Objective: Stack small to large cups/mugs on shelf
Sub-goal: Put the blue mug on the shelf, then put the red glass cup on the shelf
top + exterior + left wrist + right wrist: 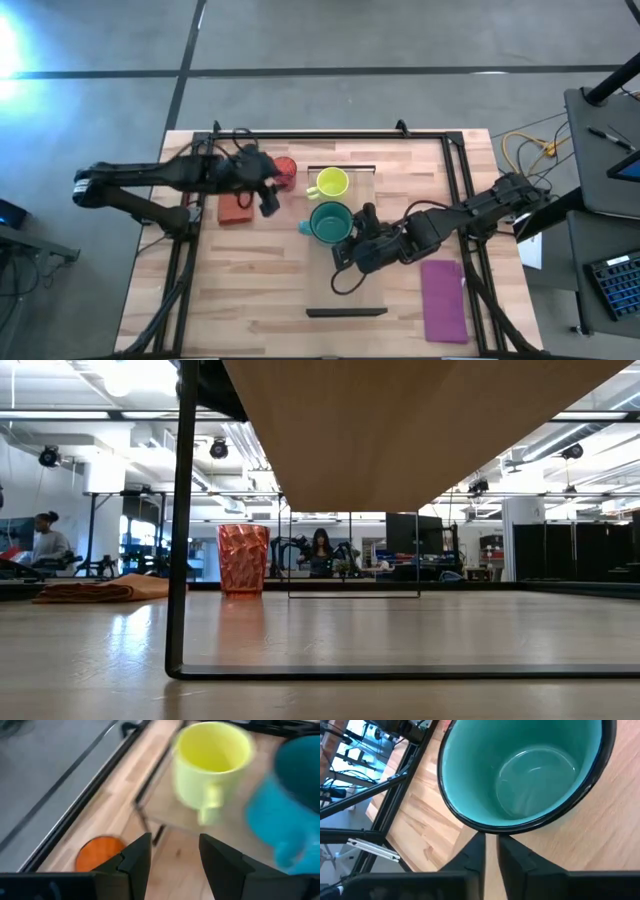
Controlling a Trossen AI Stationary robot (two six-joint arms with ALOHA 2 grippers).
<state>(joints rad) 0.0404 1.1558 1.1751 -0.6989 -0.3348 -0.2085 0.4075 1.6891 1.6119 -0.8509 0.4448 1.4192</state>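
The right claw (347, 240) has its fingers nearly together, just beside the teal mug (329, 222), whose rim sits directly ahead of its tips on the shelf (352, 290). The left claw (270, 190) is spread apart and holds nothing; the yellow-green mug (331, 183) stands ahead of it, the red tumbler (286, 170) close beside it on the desk (250, 290).

**Setting: open-plan robotics lab / industrial workspace**

Low view looks across the wooden table (400, 640) into a large hall: exposed ceiling ducts and pipes (90, 445), strip lighting, glass partitions. Two people (45, 540) sit at distant workstations, probably desks with monitors. High view shows a polished concrete floor (320, 40), loose yellow cabling (525, 150) and a keyboard (612, 285) beside the black-framed rig.
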